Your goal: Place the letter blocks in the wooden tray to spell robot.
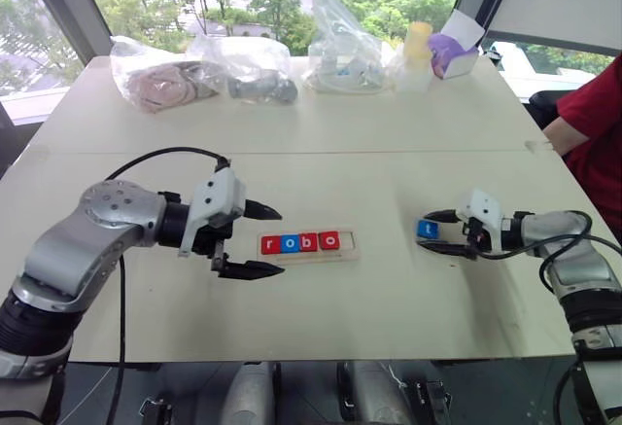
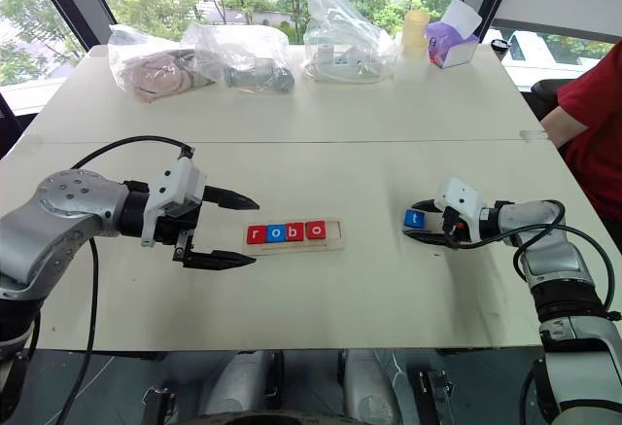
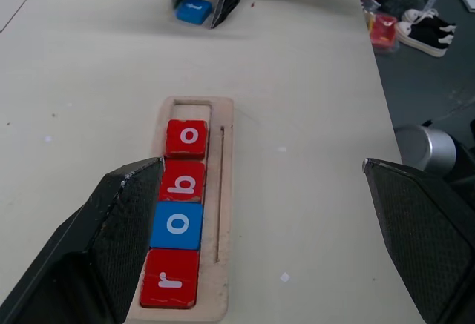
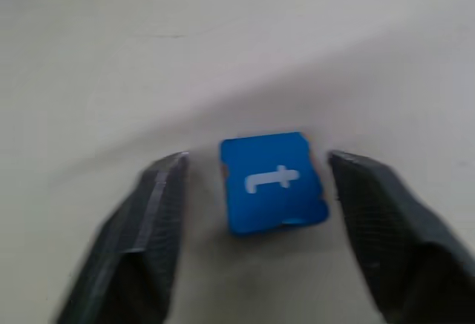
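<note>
on the table (image 1: 321, 162), the wooden tray (image 1: 349, 242) is seen with r, o, b, o seated and its last slot empty, the left gripper (image 1: 260, 241) is held wide beside it, and the blue t block (image 4: 273, 182) is flanked untouched by the part-open right gripper (image 4: 256, 213), so an off-centre closure is judged likely to skid or twist it.

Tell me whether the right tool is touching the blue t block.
Apart. The right wrist view shows bare table between the t block and each finger of the right tool.
</note>
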Robot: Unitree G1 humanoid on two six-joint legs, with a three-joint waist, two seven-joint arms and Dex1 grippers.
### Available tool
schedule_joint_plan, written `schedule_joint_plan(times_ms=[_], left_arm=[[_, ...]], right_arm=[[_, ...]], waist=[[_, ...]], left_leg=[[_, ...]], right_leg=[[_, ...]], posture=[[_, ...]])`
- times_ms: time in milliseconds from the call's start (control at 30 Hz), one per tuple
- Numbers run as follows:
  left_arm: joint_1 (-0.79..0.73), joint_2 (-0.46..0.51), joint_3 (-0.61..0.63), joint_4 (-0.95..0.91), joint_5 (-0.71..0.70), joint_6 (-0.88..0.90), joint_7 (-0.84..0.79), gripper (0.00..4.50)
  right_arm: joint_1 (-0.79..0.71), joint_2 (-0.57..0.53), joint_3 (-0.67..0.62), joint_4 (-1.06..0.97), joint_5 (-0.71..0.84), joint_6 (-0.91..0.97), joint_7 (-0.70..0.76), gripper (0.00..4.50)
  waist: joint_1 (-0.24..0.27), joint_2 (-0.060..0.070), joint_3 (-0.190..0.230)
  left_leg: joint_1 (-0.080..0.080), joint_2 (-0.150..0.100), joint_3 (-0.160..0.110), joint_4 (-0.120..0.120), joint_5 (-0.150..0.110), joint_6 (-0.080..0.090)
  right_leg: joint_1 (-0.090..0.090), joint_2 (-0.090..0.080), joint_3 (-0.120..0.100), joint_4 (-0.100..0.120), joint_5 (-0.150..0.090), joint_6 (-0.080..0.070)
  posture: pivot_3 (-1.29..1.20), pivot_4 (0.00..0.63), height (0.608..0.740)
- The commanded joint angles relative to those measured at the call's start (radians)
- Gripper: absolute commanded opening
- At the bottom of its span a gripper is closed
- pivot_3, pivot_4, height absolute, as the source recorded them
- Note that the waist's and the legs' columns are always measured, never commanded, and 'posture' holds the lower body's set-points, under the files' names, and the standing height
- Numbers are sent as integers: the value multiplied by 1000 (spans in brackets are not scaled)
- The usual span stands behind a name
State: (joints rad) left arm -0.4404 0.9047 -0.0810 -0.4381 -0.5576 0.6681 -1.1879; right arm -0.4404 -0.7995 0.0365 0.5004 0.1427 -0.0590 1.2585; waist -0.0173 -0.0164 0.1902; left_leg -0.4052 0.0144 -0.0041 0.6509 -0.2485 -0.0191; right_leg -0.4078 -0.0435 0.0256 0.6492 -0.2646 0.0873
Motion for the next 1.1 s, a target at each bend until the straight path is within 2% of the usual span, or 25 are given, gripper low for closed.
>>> schedule_joint_plan(times_ms=[33,100,200,300,400,500,733,1100], left_arm=[[6,25,39,-14,-5,-12,-2,4500],[10,36,41,0,5,-24,-7,4500],[24,60,51,17,16,-37,-15,4500],[61,107,70,48,38,-66,-37,4500],[102,150,101,60,33,-76,-64,4500],[118,164,120,60,28,-80,-67,4500],[133,144,132,30,18,-64,-24,4500],[168,135,153,-12,-6,-43,27,4500]], right_arm=[[1,-9,9,27,-21,-20,6,1172],[-11,-6,-3,5,-8,-2,-4,1160],[-31,17,-17,-130,61,123,-1,1160],[-58,56,21,-327,129,278,14,1160],[-94,103,88,-412,114,348,10,1160],[-135,152,152,-408,77,358,-7,1160],[-169,168,257,-343,-10,284,24,1160],[-184,171,270,-287,-59,225,35,1160]], waist=[[0,0,0],[0,0,0],[-2,0,0],[-9,1,0],[-11,1,0],[-2,1,1],[5,1,1],[0,1,1]], left_leg=[[1,0,0,0,0,0],[1,0,0,0,0,0],[1,1,0,0,0,0],[1,1,-1,-1,0,0],[1,1,-2,-1,0,0],[1,2,-1,-1,0,0],[-3,0,0,0,0,0],[-2,1,0,-1,0,0]], right_leg=[[0,0,0,0,0,0],[1,0,0,0,0,0],[1,0,1,0,0,0],[-1,0,2,2,0,0],[-3,1,1,3,0,0],[-2,0,1,3,0,-1],[-3,-3,0,-1,0,-1],[-3,0,0,2,0,0]], posture=[[0,150,740],[0,150,740],[0,150,740],[0,150,740],[0,150,740],[0,150,740],[0,150,740],[0,150,740]])
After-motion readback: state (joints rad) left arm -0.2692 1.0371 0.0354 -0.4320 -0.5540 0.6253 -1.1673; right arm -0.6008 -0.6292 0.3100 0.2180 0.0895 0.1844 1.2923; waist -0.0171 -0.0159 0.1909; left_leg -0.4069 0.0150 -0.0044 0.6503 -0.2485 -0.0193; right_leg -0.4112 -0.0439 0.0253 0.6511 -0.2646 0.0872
